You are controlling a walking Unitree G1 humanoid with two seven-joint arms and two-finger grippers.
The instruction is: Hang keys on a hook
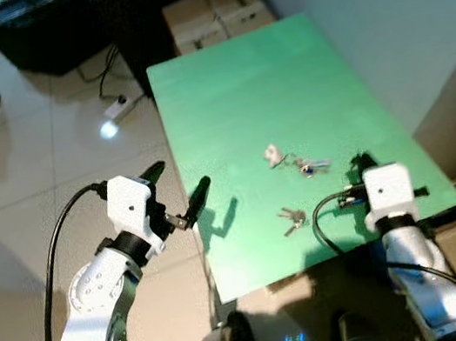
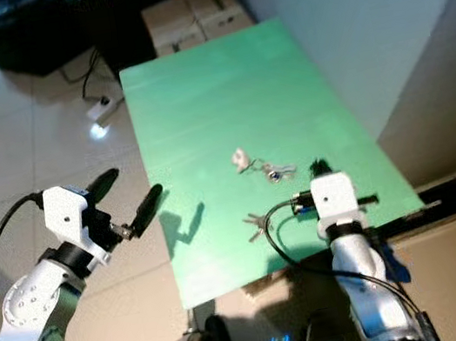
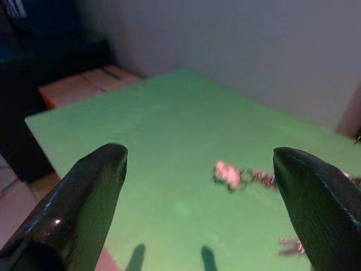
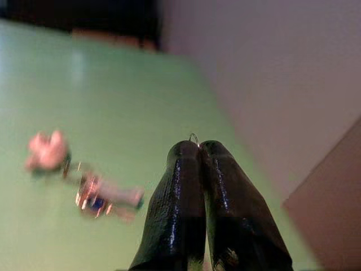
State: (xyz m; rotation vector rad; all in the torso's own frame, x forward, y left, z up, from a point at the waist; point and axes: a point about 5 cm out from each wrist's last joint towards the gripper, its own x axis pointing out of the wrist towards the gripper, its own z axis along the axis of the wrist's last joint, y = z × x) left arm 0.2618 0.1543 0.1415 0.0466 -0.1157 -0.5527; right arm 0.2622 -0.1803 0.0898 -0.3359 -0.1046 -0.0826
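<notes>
Keys [image 1: 308, 164] with a pale fob lie on the green bench [image 1: 232, 90], just ahead and left of the right gripper [image 4: 195, 148], whose fingers are clenched, a thin wire loop at their tips. Pickup seems underway; no hook visible. Left gripper [image 1: 180, 191] hovers released, well apart.

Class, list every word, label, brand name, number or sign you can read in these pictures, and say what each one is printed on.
None can be read.
Cardboard boxes: no print legible.
Key bunch with pale tag: tag too blurred to tell if it carries text.
Second key bunch: too small to read.
Left gripper and right gripper housings: plain white, no markings seen.
Green table: unmarked.
</notes>
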